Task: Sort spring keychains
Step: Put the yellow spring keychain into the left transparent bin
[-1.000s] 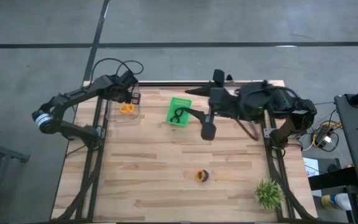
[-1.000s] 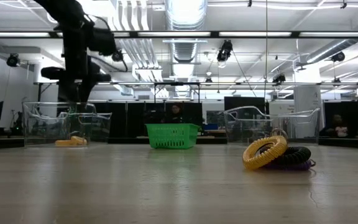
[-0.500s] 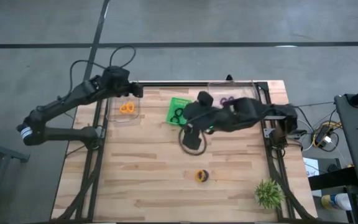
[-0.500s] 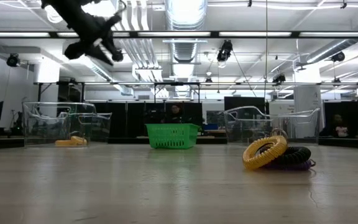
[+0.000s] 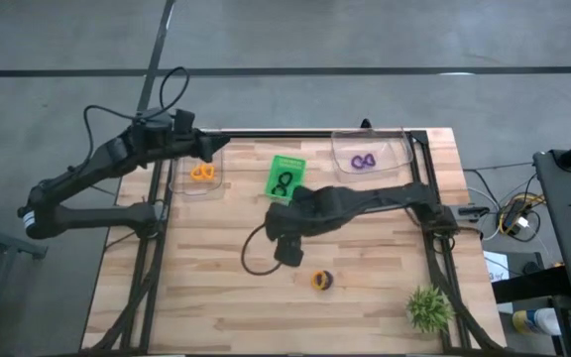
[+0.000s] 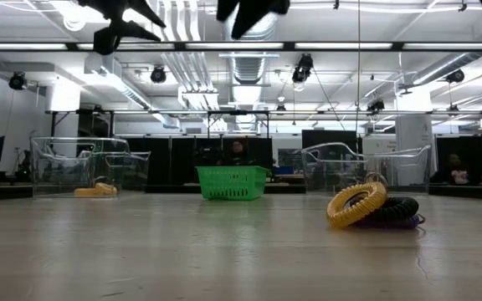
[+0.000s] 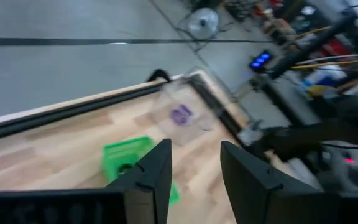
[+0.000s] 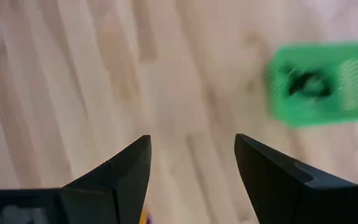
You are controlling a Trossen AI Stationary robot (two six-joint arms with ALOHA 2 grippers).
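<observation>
A small pile of spring keychains [image 5: 321,281] lies on the bare wood toward the near middle of the table [image 5: 216,297]. In the low view the pile [image 6: 373,208] shows an orange coil leaning upright on a black one, with a purple one beneath, all touching. More keychains are already in containers along the far edge. Two orange ones lie in the clear bin on the left [image 5: 181,186], two black ones [image 5: 283,182] in the green basket [image 5: 286,164] at the middle, and two purple ones [image 5: 364,162] in the clear bin on the right [image 5: 343,147].

The right hand [image 5: 288,248] hangs over the table just beside the pile, on its left in the high view, apart from it and raised. In its own wrist view the two dark fingers [image 8: 118,174] stand spread with bare wood between them, so it is released and empty. The green basket [image 8: 319,84] shows farther off in that view.

The left hand [image 5: 206,146] is held high over the far left corner, above the edge of the left bin. Its fingers [image 7: 156,171] are parted with nothing between them, released as well. Past them its wrist view shows the green basket [image 7: 122,155] and the right bin with the purple keychains [image 7: 181,114].

A spiky green plant [image 5: 429,308] stands at the near right corner of the table, well apart from the pile.
</observation>
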